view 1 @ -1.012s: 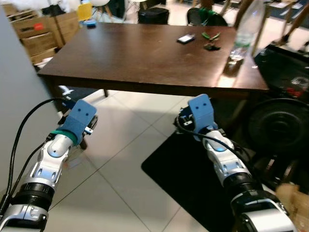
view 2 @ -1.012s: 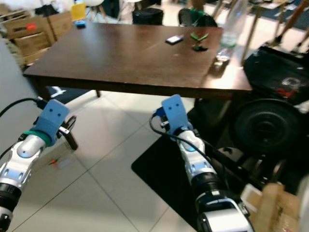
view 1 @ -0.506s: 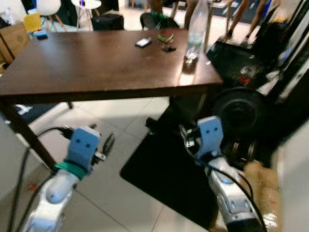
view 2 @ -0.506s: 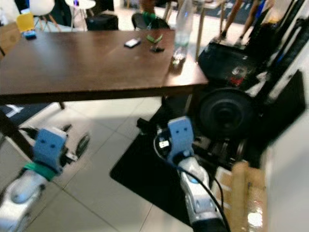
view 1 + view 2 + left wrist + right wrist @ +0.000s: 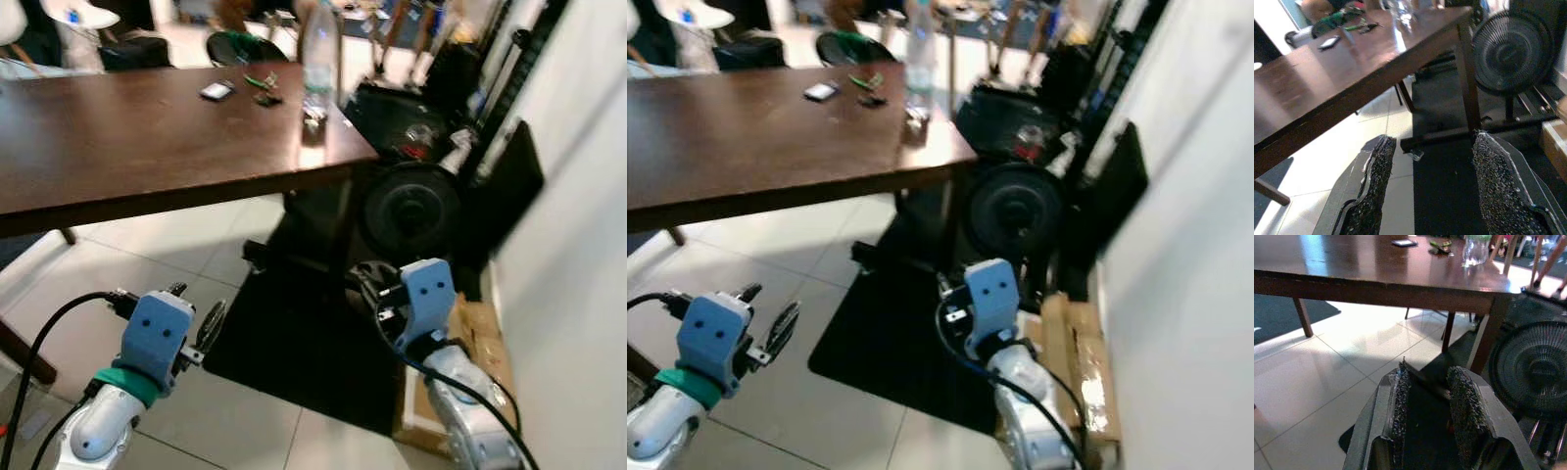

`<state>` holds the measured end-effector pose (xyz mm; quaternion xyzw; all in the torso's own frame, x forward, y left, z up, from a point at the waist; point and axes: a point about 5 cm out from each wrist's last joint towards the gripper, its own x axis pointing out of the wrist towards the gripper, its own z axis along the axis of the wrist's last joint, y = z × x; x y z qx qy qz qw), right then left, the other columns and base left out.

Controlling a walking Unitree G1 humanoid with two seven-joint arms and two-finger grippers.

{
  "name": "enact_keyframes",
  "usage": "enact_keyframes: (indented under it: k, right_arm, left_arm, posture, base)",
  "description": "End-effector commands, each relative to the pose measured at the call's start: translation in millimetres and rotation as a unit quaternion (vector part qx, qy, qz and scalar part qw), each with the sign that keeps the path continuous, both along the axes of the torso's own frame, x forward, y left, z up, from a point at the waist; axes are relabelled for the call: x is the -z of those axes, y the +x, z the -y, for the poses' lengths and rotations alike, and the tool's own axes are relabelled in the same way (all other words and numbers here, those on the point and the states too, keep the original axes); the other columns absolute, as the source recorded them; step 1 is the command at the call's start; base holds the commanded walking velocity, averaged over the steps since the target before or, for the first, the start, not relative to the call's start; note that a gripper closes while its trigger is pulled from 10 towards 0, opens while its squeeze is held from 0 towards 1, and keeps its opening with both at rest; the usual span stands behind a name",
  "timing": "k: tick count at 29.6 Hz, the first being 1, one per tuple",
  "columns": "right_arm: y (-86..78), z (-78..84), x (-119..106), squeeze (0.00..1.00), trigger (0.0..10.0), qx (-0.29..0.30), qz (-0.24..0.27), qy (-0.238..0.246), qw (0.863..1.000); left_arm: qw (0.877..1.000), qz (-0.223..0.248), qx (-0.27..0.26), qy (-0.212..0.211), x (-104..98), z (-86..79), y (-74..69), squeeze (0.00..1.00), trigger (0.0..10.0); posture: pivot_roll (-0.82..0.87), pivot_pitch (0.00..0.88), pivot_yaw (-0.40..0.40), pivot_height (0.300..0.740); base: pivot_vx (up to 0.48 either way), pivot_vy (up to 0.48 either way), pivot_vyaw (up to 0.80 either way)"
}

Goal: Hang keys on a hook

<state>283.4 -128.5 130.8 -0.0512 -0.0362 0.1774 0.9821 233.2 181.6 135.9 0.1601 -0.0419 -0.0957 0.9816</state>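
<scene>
The keys (image 5: 263,87), a small dark bunch with a green strap, lie on the far part of the dark wooden table (image 5: 118,137); they also show as the keys (image 5: 1440,245) in the right wrist view. Both arms are held above table height, well short of the table. My left gripper (image 5: 1432,196) is wide open with nothing between its fingers (image 5: 1374,186). My right gripper (image 5: 1430,401) is open by a narrow gap and holds nothing; its blue wrist mount (image 5: 426,294) stands near the black mat.
A phone (image 5: 217,91) and a clear bottle (image 5: 315,59) share the table with the keys. A black floor fan (image 5: 409,208) and a black bag (image 5: 392,108) stand beyond the table's corner. A black mat (image 5: 294,343), a cardboard box (image 5: 470,333) and a white wall (image 5: 578,245) lie to the right.
The camera has swung to the right: the table slid to the left of the picture, and more of the white wall came into view. Both arms keep the same pose.
</scene>
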Motion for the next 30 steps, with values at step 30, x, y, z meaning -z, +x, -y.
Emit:
enact_keyframes:
  k: [30]
  right_arm:
    - [7.7, -20.5, -20, 0.00, 10.0, -0.005, 0.028, 0.030, 0.999]
  left_arm:
    - [0.997, -0.002, -0.078, 0.005, -8, -8.0, 8.1, 0.00, 10.0]
  posture:
    - [-0.04, 0.010, 0.076, 0.740]
  base:
    - [0.348, 0.000, 0.01]
